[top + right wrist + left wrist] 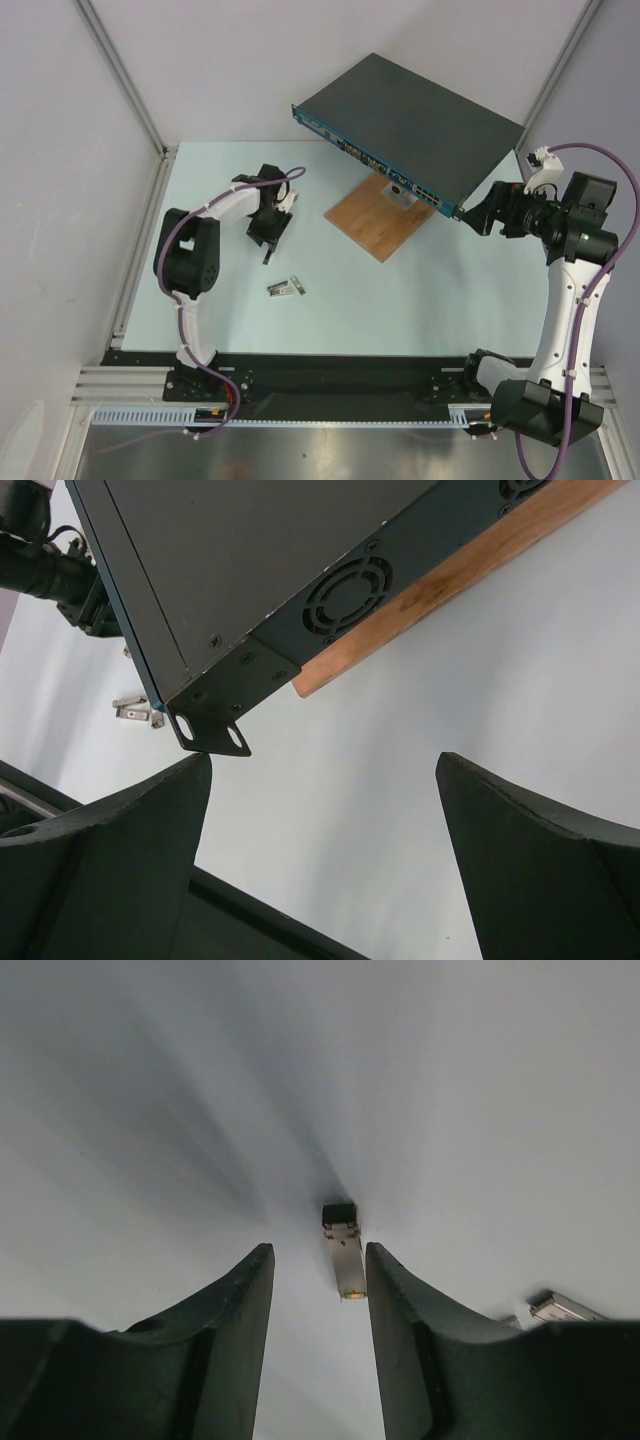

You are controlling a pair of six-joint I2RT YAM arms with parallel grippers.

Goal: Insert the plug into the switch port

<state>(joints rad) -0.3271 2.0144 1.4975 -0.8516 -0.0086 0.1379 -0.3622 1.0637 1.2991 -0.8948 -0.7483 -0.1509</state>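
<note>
Top external view shows the switch (415, 120) at the far right of the table (420, 300), set at an angle, its blue front face lined with ports and turned toward the arms. Its front part is raised well above a brown wooden board (375, 222). In the right wrist view the board's edge shows beneath the switch's side wall with its fan grilles.

The plug (343, 1250), a small metal piece with a dark far end, lies flat on the table, well apart from the switch. A second plug (565, 1307) lies nearby, at the lower right of the left wrist view.

The left gripper (316, 1255) hangs over the table with its fingers parted and nothing between them. The plug lies just ahead of the tips, nearer the right-hand finger, with no contact.

The right gripper (325, 765) is spread wide and holds nothing. It sits just beside the switch's front right corner, where a mounting bracket (210, 725) sticks out.
</note>
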